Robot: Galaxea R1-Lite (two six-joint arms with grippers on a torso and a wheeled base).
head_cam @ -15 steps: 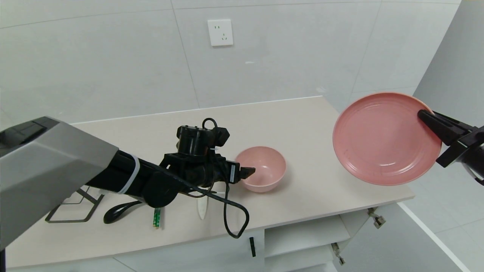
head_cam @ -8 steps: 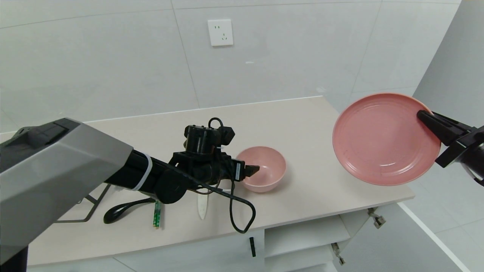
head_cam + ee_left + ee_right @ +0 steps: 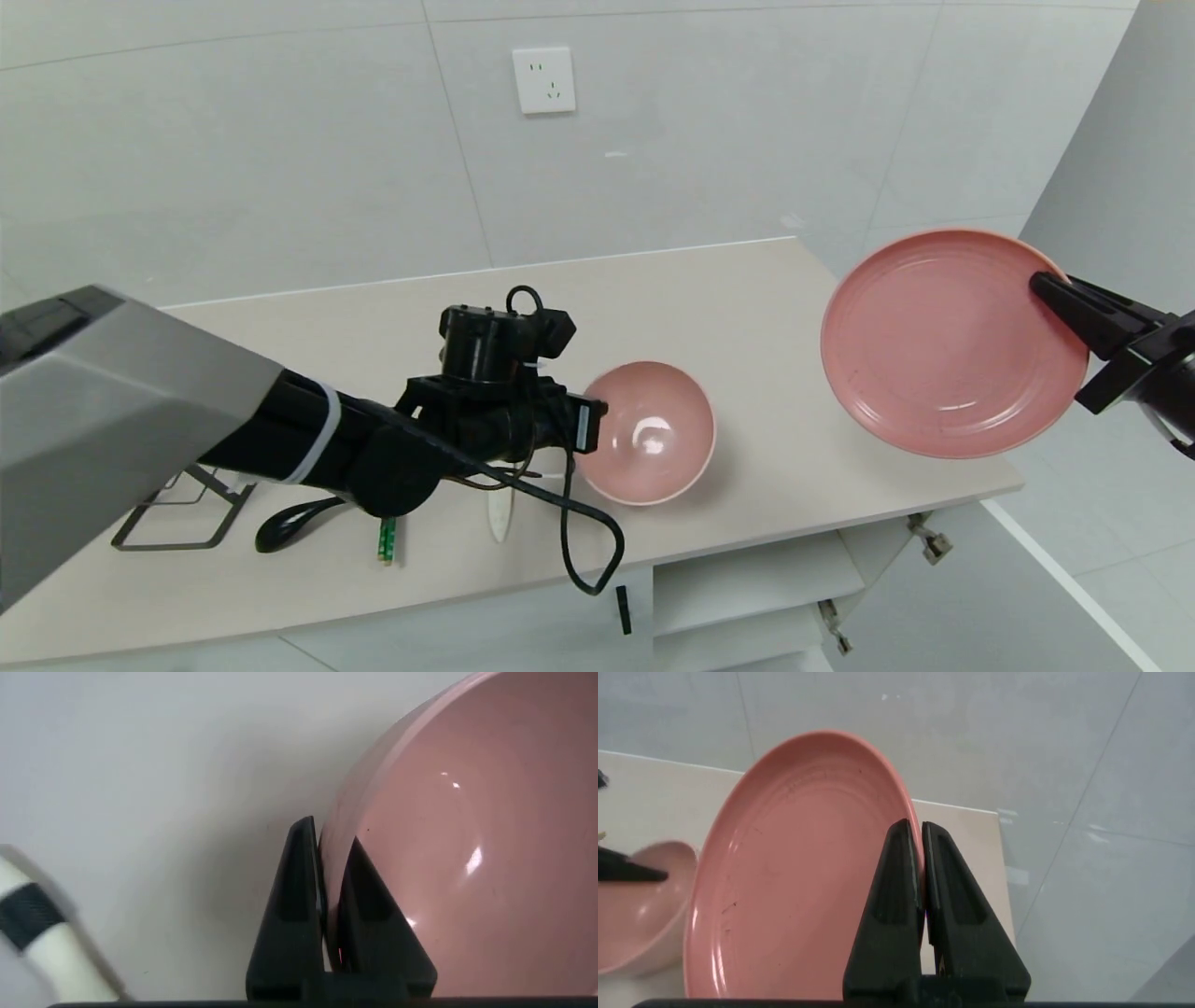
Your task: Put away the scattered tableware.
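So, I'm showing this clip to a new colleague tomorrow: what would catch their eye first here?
First the pink plate, held on edge in the air by the right end effector at the right end of the counter. Next the pink bowl near the counter's front, tilted with its inside facing the head camera and the left end effector shut on its rim.

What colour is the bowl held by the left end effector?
The bowl is plain pink, no pattern; best seen in the head view.
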